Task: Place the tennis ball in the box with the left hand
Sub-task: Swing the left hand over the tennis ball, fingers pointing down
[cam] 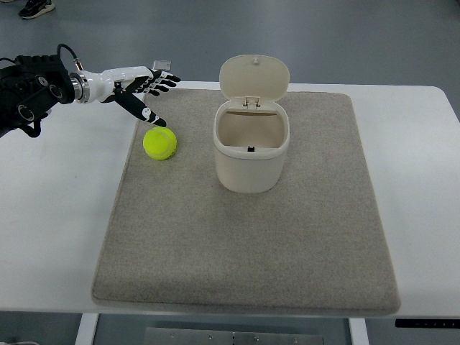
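Observation:
A yellow-green tennis ball (159,143) lies on the grey mat (244,244), left of the box. The box (251,144) is a cream bin standing upright at the mat's middle back, its hinged lid (254,76) flipped open and its inside showing empty. My left hand (147,90) comes in from the upper left, white and black, with fingers spread and holding nothing. It hovers just behind and to the left of the ball, the thumb tip pointing down close to the ball's top. The right arm does not show.
The mat covers most of a white table (50,215). A small grey object (163,65) lies on the table behind my left hand. A person's shoe (36,8) shows on the floor at the top left.

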